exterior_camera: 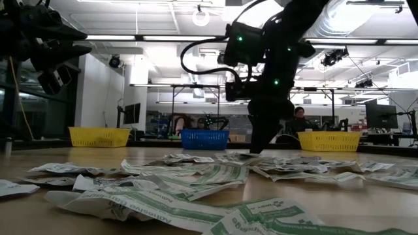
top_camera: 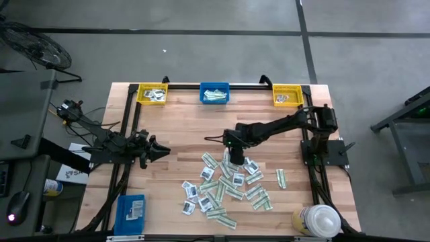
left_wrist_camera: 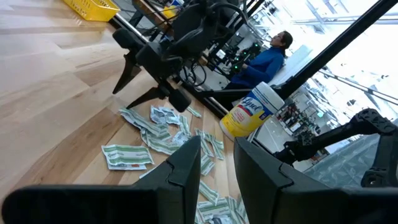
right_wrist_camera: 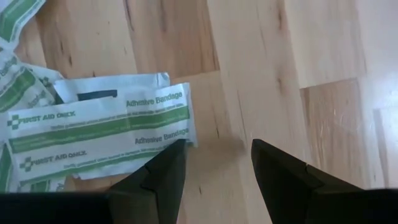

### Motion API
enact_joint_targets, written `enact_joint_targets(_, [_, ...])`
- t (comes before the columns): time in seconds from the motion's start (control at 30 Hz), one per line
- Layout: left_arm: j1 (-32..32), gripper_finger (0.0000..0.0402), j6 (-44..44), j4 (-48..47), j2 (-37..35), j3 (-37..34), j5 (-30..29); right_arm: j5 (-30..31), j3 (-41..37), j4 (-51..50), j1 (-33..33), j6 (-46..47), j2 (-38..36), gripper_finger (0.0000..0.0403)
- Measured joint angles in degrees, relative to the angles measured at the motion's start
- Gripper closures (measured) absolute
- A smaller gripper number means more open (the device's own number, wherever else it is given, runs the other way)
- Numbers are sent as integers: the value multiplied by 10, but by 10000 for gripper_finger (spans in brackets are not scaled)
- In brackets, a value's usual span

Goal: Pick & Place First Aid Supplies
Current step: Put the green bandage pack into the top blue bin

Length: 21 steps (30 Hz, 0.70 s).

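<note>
Packets (top_camera: 228, 185) of first aid supplies lie scattered on my table (top_camera: 181, 128), nearer than the blue bin (top_camera: 216, 93). My right wrist view reads "Adhesive Bandage" on a strip (right_wrist_camera: 99, 134), long axis crosswise. Right gripper (right_wrist_camera: 214, 165) sits low, spread, ungrasping. Left gripper (left_wrist_camera: 217, 168) waits aside, parted, empty. Far bins hold packets.

The right arm reaches in from the right side of the table, folded at the elbow, its wrist turned straight down so the right gripper (top_camera: 234, 158) sits low over the tabletop with its two fingers (right_wrist_camera: 163, 177) parted and nothing between them. The left arm waits at the left side of the table, stretched level, its left gripper (top_camera: 161, 152) raised above the wood, fingers (left_wrist_camera: 186, 163) a little apart and empty.
</note>
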Motion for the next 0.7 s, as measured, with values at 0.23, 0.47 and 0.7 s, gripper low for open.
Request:
enact_joint_targets(0.23, [0, 305, 0, 0, 0, 0, -2, 86, -1, -12, -1, 32, 0, 226])
enact_joint_targets(0.47, [0, 305, 0, 0, 0, 0, -3, 118, -2, -44, -31, 87, 0, 226])
enact_joint_targets(0.7, [0, 305, 0, 0, 0, 0, -3, 64, -1, -43, -49, 66, -3, 226])
